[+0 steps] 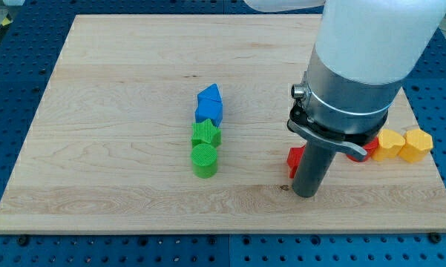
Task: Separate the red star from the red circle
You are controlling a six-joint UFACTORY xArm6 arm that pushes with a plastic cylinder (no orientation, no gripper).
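My tip [306, 194] rests on the wooden board [119, 89] at the lower right. A red block [294, 160] shows just left of the rod, partly hidden by it; its shape cannot be made out. Another red block [372, 145] peeks out right of the rod, under the arm's collar, mostly hidden. The tip is just below and between the two red blocks, touching or nearly touching the left one.
Near the board's middle a column runs top to bottom: two blue blocks [209, 104], a green star [205, 134], a green cylinder [204, 160]. A yellow heart-shaped block [389, 144] and a yellow hexagon [416, 143] sit by the right edge.
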